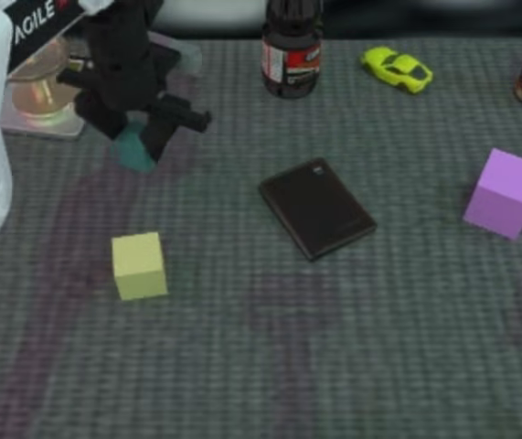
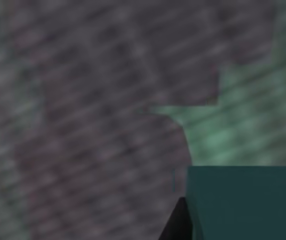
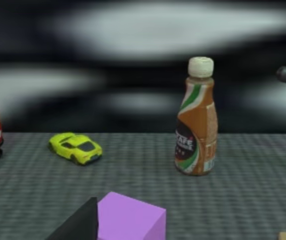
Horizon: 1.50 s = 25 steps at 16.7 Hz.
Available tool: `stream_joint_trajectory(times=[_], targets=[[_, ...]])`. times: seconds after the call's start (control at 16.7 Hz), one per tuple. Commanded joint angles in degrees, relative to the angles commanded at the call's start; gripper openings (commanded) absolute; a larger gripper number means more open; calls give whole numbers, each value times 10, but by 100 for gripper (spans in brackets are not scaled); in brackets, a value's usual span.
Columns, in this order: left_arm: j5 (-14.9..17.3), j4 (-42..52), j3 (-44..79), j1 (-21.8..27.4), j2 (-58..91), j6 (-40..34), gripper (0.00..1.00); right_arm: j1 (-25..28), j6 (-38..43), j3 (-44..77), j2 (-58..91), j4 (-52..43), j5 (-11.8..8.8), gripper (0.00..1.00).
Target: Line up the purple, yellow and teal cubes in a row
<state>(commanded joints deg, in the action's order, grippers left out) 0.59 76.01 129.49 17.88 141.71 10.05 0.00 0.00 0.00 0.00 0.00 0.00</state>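
**Left arm at the teal cube, upper left of the table**

Containers: a dark jar with a red label point(image 1: 292, 50) stood at the top centre of the top view; a brown sauce bottle with a cream cap point(image 3: 197, 117) stood at the upper right edge. Contents of either could not be made out.

Left gripper point(image 1: 142, 146) was low over the teal cube point(image 1: 134, 154) in the upper left of the top view. The cube showed just under the black fingers; whether they were clamped on it, I could not tell. The left wrist view showed the teal cube's face point(image 2: 245, 202) filling its lower right corner, with a dark finger point(image 2: 178, 222) touching its edge.

Yellow cube point(image 1: 139, 265) sat lower left, well apart. Purple cube point(image 1: 506, 192) sat at the right edge. The right gripper was not seen in the top view; its wrist view showed the purple cube point(image 3: 130, 220) close by, and its finger state could not be told.

A brown wallet point(image 1: 316, 208) lay flat at centre. A yellow-green toy car point(image 1: 397, 69) stood upper right.

Surface: grey woven mat point(image 1: 334, 347). Background beyond the table was dark.
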Motion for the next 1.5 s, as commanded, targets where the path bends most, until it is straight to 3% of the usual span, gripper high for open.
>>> stream_joint_trajectory(times=[0.24, 0.66, 0.9, 1.08, 1.5], targets=[[-5, 4, -1, 69, -5, -107, 0, 0, 0, 0, 0, 0, 0, 100], [-12, 15, -39, 254, -26, -458, 0, 0, 0, 0, 0, 0, 0, 100], [-16, 11, -61, 344, -50, -603, 0, 0, 0, 0, 0, 0, 0, 100], [-20, 5, -70, 377, -65, -649, 0, 0, 0, 0, 0, 0, 0, 100], [-20, -5, -78, 377, -64, -650, 0, 0, 0, 0, 0, 0, 0, 100]])
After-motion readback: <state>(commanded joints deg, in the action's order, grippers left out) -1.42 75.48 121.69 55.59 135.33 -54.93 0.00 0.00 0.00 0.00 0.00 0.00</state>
